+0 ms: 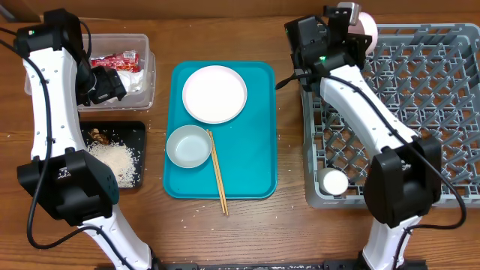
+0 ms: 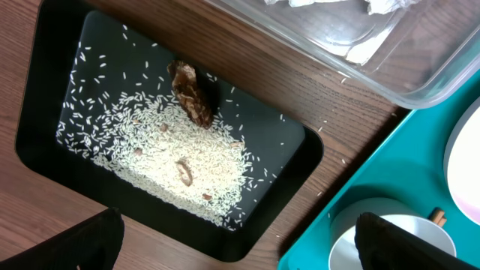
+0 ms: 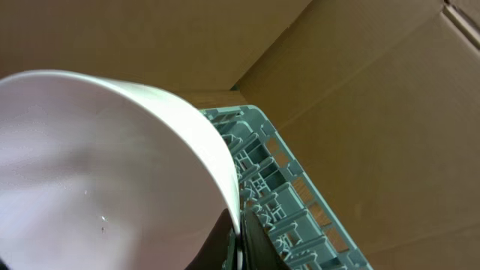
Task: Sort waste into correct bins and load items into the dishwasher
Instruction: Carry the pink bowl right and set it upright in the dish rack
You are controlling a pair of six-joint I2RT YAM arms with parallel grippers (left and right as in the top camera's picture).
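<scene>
My right gripper point(image 1: 351, 28) is shut on the rim of the pinkish-white bowl point(image 1: 368, 25), held tilted over the far left corner of the grey dish rack point(image 1: 450, 34). In the right wrist view the bowl point(image 3: 105, 172) fills the left, its rim pinched between the fingers point(image 3: 251, 244). A white cup point(image 1: 334, 182) sits in the rack's near left corner. The plate point(image 1: 214, 93), blue-grey bowl point(image 1: 188, 146) and chopsticks point(image 1: 217, 171) lie on the teal tray. My left gripper point(image 2: 240, 251) hangs open and empty by the clear tub point(image 1: 142, 97), above the black tray point(image 2: 281, 161) of rice point(image 2: 172, 154) and a brown lump point(image 2: 193, 94).
The red-and-white wrapper point(image 1: 116, 60) and napkin point(image 1: 136, 79) lie in the clear tub. The teal tray point(image 1: 259, 127) takes up the table's middle. A few rice grains are scattered on the wood near the black tray point(image 1: 135, 131). Cardboard walls stand behind the rack point(image 3: 277, 187).
</scene>
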